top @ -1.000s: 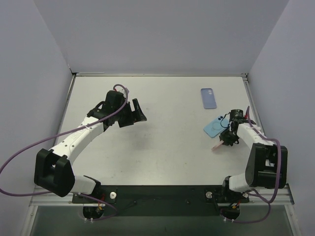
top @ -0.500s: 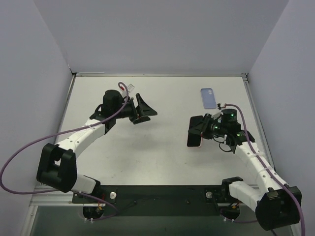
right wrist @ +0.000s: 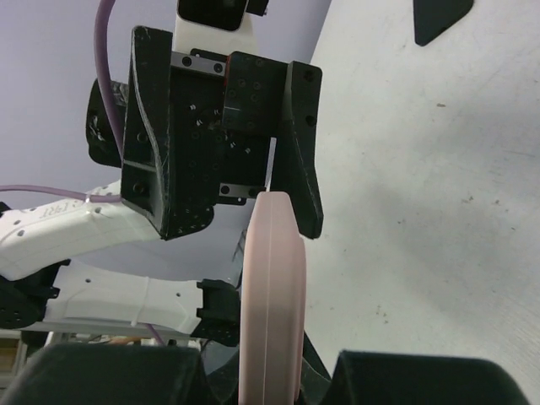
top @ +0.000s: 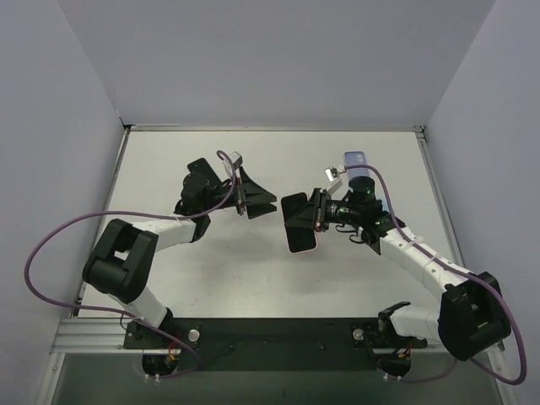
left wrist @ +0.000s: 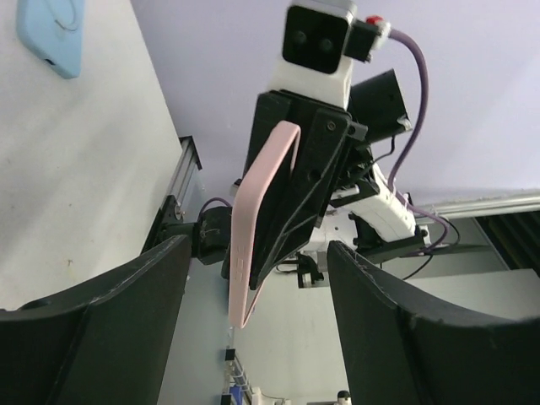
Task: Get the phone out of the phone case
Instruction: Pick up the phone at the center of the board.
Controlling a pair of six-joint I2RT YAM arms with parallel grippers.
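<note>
— What was noted around the phone (top: 297, 221)?
— A blue item (top: 356, 159) was seen on the table (top: 253, 270) behind it.
— And the arms?
— The phone, in its pink case (right wrist: 270, 287), was clamped by the right gripper (top: 317, 211); the left gripper (top: 260, 196) was pointed at it, fingers spread wide.

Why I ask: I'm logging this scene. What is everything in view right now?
cased phone: one, dark screen in pink case, held above the table between the grippers
blue item: one, light blue with ring mark, flat on the table
lavender item: one, lavender, far right, partly behind the right arm
table: one, white, under both arms
cables: two, purple, one per arm
left gripper: one, black, open, facing the phone
right gripper: one, black, shut on the cased phone
</note>
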